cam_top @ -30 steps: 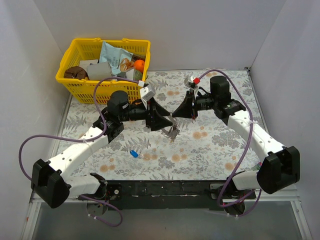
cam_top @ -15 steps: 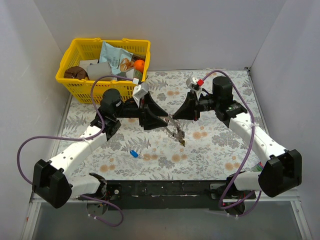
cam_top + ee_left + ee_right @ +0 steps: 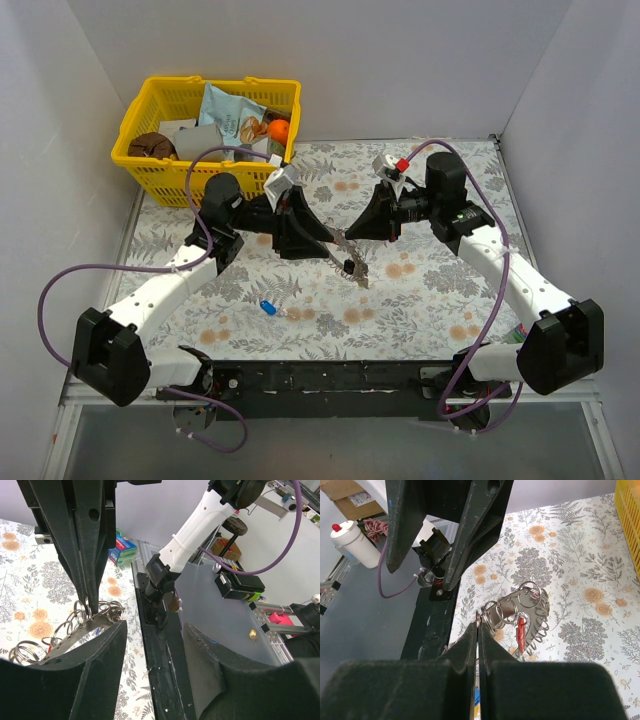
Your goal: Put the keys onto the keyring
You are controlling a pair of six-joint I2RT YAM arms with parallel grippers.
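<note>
The keyring (image 3: 522,605), a silver plate with several wire rings along its rim, hangs above the table. A red key (image 3: 521,628) dangles from one ring. My right gripper (image 3: 479,622) is shut on a ring at the plate's near edge. In the top view the keyring (image 3: 350,266) hangs below the right gripper (image 3: 352,234), with the left gripper (image 3: 322,240) close on its left. The left gripper (image 3: 155,630) is open with nothing between its fingers; the keyring (image 3: 75,630) lies just beyond its left finger. A blue key (image 3: 267,308) lies on the floral table.
A yellow basket (image 3: 150,165) full of packets and an orange stands at the back left. White walls close in the table on three sides. A black rail (image 3: 330,378) runs along the near edge, between the arm bases.
My left arm has drawn back to the left and its jaws have narrowed a little. The right gripper rose slightly, and the keyring swung a bit lower and rightward.
</note>
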